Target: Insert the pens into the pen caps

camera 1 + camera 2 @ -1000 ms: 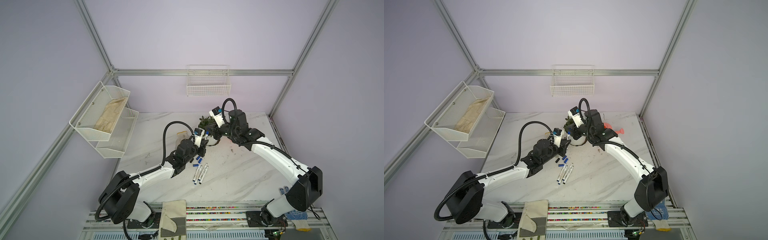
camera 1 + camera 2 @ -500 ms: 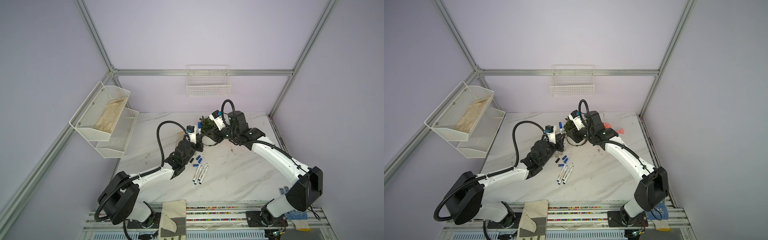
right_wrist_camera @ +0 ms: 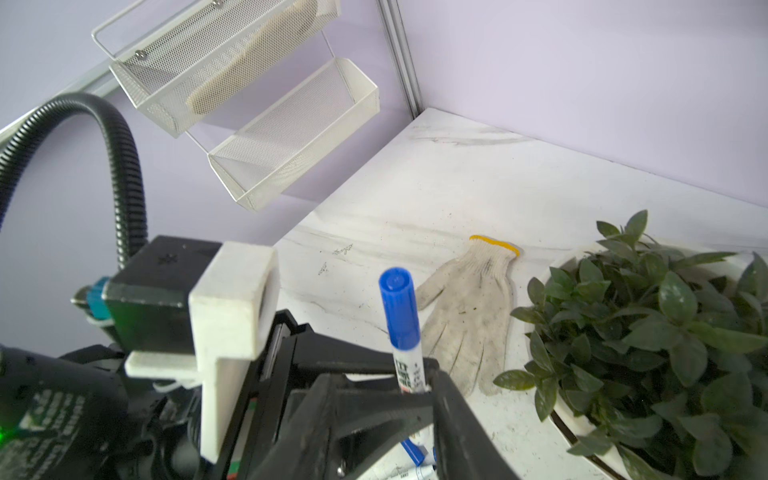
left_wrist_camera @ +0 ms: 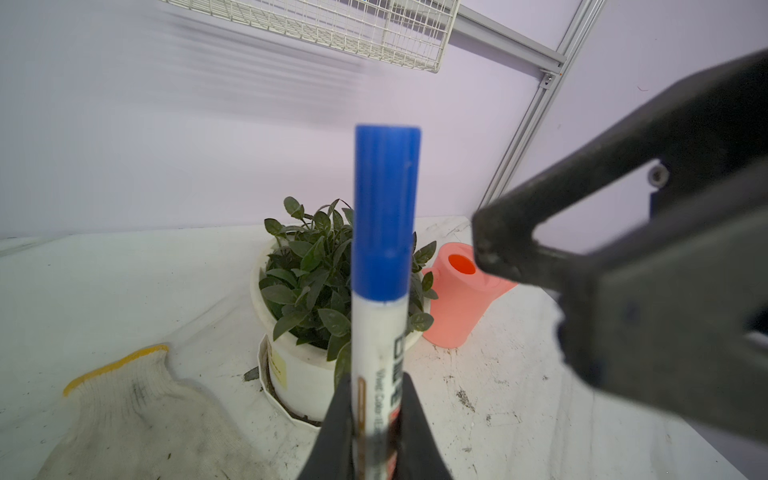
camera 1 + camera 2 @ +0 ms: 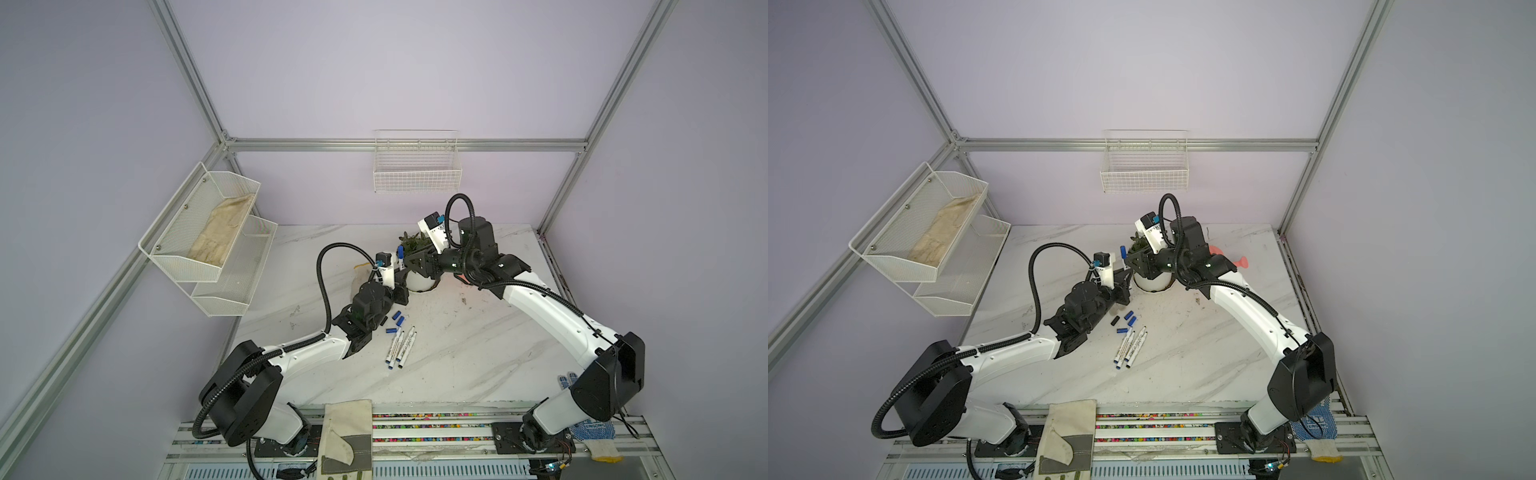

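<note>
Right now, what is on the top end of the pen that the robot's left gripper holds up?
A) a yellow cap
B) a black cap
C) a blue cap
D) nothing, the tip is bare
C: the left gripper is shut on an upright white pen whose top end wears a blue cap.

On the marble table [image 5: 478,365], four pens [image 5: 400,343] lie near centre, with loose pen caps [image 5: 399,318] at their 12 o'clock. Beyond them stands a potted plant [image 5: 419,284], with a glove [image 4: 137,411] at its 9 o'clock and a watering can [image 4: 457,303] at its 3.
</note>
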Robot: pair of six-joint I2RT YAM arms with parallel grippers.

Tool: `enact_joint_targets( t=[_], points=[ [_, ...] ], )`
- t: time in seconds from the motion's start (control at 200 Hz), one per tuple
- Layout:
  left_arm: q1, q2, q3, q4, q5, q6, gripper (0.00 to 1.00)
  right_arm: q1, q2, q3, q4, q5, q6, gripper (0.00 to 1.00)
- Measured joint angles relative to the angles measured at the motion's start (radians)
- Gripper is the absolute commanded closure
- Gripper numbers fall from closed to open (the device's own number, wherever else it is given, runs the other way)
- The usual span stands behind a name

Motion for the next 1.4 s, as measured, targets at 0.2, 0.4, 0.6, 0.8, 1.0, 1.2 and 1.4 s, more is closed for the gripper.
enact_joint_targets(
  t=[0.2, 0.4, 0.6, 0.8, 1.0, 1.2, 1.4],
  points=[
    [-0.008, 0.0, -0.003, 0.0, 0.004, 0.0, 1.0, 0.0, 0.05, 0.025, 0.032, -0.022, 0.021, 0.62],
    [-0.015, 0.0, -0.003, 0.0, 0.008, 0.0, 1.0, 0.0, 0.084, 0.033, 0.04, -0.043, 0.038, 0.72],
    [-0.015, 0.0, -0.003, 0.009, 0.007, 0.0, 1.0, -0.006, 0.087, 0.033, 0.055, -0.05, 0.041, 0.86],
    [-0.015, 0.0, -0.011, 0.01, 0.001, -0.003, 1.0, -0.014, 0.097, 0.032, 0.053, -0.069, 0.026, 0.98],
    [0.002, 0.0, -0.017, 0.019, 0.055, -0.05, 1.0, -0.022, 0.098, 0.043, -0.009, -0.093, -0.06, 1.0],
    [0.116, 0.0, -0.023, 0.037, 0.348, -0.111, 1.0, -0.019, 0.104, 0.057, -0.043, -0.078, -0.117, 1.0],
    [0.162, 0.0, -0.022, -0.003, 0.489, -0.092, 1.0, -0.018, 0.104, 0.035, -0.049, -0.083, -0.118, 1.0]
  ],
)
